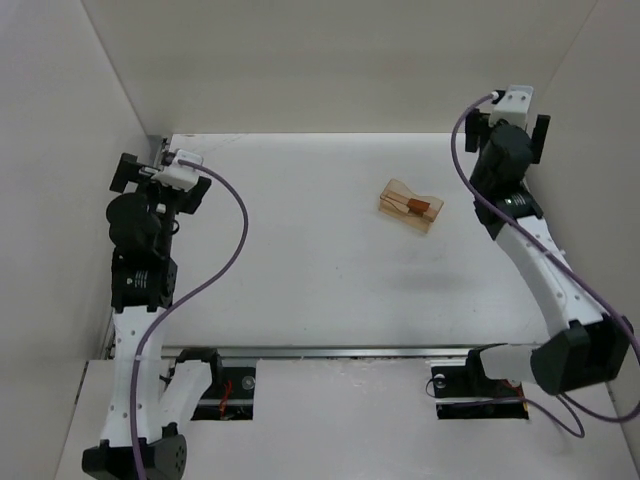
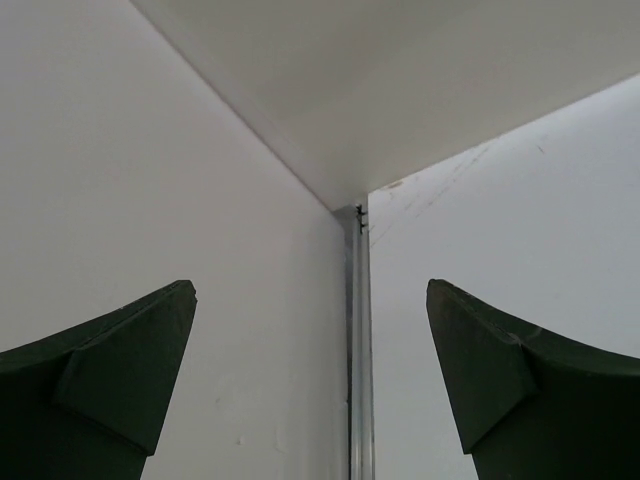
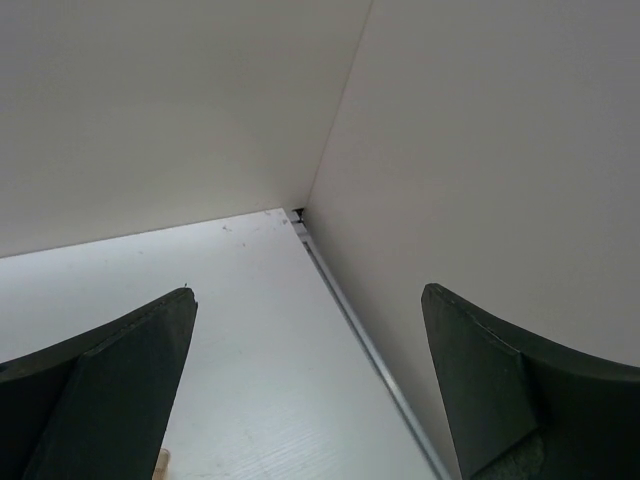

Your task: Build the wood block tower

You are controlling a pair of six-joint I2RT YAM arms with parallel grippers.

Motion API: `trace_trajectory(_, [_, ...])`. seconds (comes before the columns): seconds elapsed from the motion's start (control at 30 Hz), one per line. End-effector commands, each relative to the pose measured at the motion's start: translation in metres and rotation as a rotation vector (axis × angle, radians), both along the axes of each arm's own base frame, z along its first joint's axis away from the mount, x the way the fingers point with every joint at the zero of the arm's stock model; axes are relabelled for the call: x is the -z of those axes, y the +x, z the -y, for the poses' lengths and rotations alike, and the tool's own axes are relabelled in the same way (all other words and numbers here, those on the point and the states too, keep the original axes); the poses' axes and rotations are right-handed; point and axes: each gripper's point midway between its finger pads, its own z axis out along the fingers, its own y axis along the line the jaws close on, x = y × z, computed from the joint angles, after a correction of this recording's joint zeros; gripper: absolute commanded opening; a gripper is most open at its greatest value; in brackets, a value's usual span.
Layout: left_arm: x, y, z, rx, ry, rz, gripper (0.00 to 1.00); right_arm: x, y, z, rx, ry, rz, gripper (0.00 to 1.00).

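The wood blocks lie together right of centre on the white table (image 1: 300, 280). They are a small reddish-brown piece (image 1: 421, 207) and a slim pale tan post (image 1: 396, 202), resting on a larger pale tan box shape (image 1: 428, 224). My left gripper (image 1: 140, 168) is open and empty at the back left corner, facing the wall joint (image 2: 310, 290). My right gripper (image 1: 509, 132) is open and empty at the back right, far from the blocks, facing the back right corner (image 3: 305, 292). A pale tan sliver (image 3: 162, 460) shows at the bottom edge of the right wrist view.
White walls enclose the table at the left, back and right. A metal strip (image 2: 357, 350) runs along the left wall's foot, and another (image 3: 370, 350) along the right wall's foot. A rail with two cut-outs (image 1: 330, 352) crosses the near edge.
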Motion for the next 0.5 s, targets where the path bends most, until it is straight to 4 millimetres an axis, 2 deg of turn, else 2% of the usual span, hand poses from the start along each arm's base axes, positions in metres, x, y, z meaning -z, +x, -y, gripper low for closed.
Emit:
trace_trajectory(0.0, [0.013,0.003,0.013,0.086,0.044,-0.159,1.0,0.002,0.015,0.011,0.159,0.155,0.061,1.0])
trace_trajectory(0.03, [0.013,0.004,0.021,0.127,0.029,-0.173,1.0,0.007,0.018,0.009,0.17,0.215,0.058,1.0])
trace_trajectory(0.07, [0.011,0.005,0.023,0.136,0.007,-0.178,1.0,-0.012,0.031,-0.007,0.037,0.257,0.055,1.0])
trace_trajectory(0.1, [0.011,0.01,0.024,0.136,-0.025,-0.184,1.0,-0.008,0.044,-0.027,-0.121,0.264,-0.021,1.0])
trace_trajectory(0.13, [0.0,0.011,0.025,0.136,-0.058,-0.163,1.0,0.021,0.057,-0.049,-0.252,0.302,-0.158,1.0])
trace_trajectory(0.17, [-0.002,0.012,0.027,0.135,-0.116,-0.158,1.0,0.03,0.066,-0.084,-0.485,0.351,-0.231,1.0])
trace_trajectory(0.2, [-0.004,0.014,0.028,0.135,-0.139,-0.156,1.0,0.025,0.07,-0.1,-0.568,0.364,-0.259,1.0])
trace_trajectory(0.23, [-0.007,0.014,0.029,0.135,-0.159,-0.156,1.0,0.06,0.087,-0.104,-0.582,0.392,-0.363,1.0])
trace_trajectory(0.27, [-0.001,0.017,0.033,0.155,-0.175,-0.181,1.0,0.088,0.085,-0.105,-0.557,0.423,-0.473,1.0])
trace_trajectory(0.3, [-0.008,0.016,0.036,0.172,-0.185,-0.167,1.0,0.091,0.091,-0.102,-0.528,0.432,-0.496,1.0])
trace_trajectory(0.33, [-0.001,0.018,0.04,0.191,-0.2,-0.192,1.0,0.11,0.094,-0.1,-0.495,0.449,-0.55,1.0])
trace_trajectory(0.37, [-0.003,0.017,0.046,0.225,-0.201,-0.195,1.0,0.144,0.095,-0.094,-0.441,0.495,-0.637,0.95])
trace_trajectory(0.47, [0.014,0.018,0.053,0.264,-0.188,-0.235,1.0,0.176,0.086,-0.08,-0.321,0.595,-0.678,0.84])
